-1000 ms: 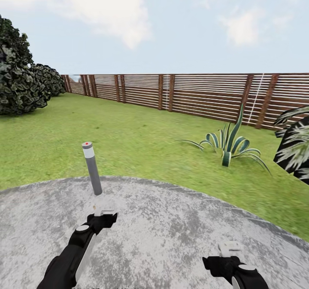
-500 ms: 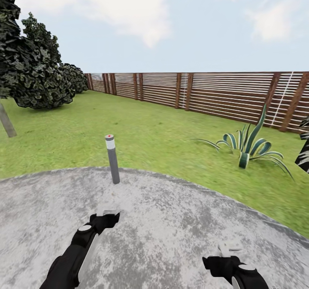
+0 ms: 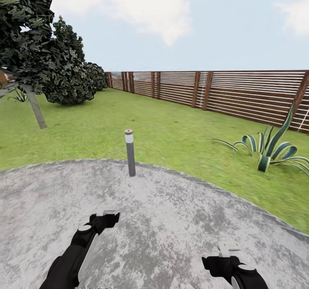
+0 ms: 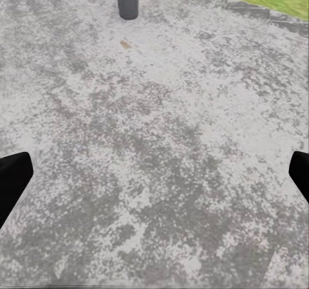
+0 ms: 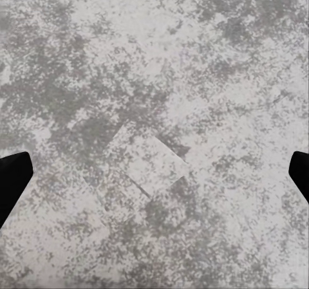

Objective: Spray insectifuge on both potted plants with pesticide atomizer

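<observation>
The pesticide atomizer and the two potted plants are out of view. I stand on round grey paving (image 3: pixel 171 220) at the edge of the garden lawn (image 3: pixel 171 134). My left gripper (image 3: pixel 107 215) hangs low over the paving with its dark fingertips (image 4: pixel 13 176) far apart, open and empty. Over bare paving to the right, my right gripper (image 3: pixel 229 248) is also open, its fingertips (image 5: pixel 299 173) wide apart with nothing between them.
A slim grey bollard lamp (image 3: pixel 130 152) stands at the paving's far edge, ahead of the left gripper. A striped-leaf plant (image 3: pixel 270 149) grows on the lawn at right. Dark bushes (image 3: pixel 68 78) and a tree trunk (image 3: pixel 36 108) are at left. A brown slatted fence (image 3: pixel 223 93) closes the back.
The camera has turned left: bollard, striped plant and fence have slid right in the picture, and a tree has come in at left. Both arms hold the same pose.
</observation>
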`<state>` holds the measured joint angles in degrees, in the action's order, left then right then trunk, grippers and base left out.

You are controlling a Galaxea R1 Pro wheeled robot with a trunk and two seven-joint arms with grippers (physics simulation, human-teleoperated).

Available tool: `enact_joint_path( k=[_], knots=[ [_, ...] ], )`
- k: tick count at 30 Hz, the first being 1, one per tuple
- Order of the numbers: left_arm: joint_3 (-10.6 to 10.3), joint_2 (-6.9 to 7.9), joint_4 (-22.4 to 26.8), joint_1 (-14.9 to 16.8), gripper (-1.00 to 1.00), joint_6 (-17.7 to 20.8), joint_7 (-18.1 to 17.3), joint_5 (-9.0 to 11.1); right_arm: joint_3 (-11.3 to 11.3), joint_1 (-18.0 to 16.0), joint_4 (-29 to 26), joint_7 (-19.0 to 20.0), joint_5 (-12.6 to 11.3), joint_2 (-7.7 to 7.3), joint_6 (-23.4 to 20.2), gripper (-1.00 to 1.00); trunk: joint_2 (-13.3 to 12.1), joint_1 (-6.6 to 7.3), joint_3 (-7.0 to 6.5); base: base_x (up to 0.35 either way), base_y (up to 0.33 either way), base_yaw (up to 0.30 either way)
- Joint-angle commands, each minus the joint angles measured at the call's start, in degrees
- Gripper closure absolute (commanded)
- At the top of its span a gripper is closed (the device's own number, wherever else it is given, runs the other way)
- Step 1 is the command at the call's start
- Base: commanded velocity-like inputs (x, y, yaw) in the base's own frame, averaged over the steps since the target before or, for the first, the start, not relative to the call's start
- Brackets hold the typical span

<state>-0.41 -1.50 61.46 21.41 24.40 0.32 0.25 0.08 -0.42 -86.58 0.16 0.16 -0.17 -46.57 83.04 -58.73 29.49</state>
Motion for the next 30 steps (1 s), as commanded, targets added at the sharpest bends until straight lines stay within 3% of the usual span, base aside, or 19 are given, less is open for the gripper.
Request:
enact_joint_path(
  k=[1, 30],
  knots=[
    [0.0, 0.0, 0.1, 0.0, -1.0, 0.3, 0.0, 0.0, 0.0, 0.0, -0.1, 0.0, 0.0, -0.01, -0.3, -1.0, 0.0, 0.0, 0.1, -0.005, 0.0, 0.252],
    [0.0, -0.14, 4.8, 0.0, -1.0, 0.3, -0.1, 0.1, 0.1, 0.0, -0.1, 0.0, 0.0, 0.09, -0.3, -1.0, 0.0, 0.0, 1.21, 0.0, 0.0, 0.252]
  ],
)
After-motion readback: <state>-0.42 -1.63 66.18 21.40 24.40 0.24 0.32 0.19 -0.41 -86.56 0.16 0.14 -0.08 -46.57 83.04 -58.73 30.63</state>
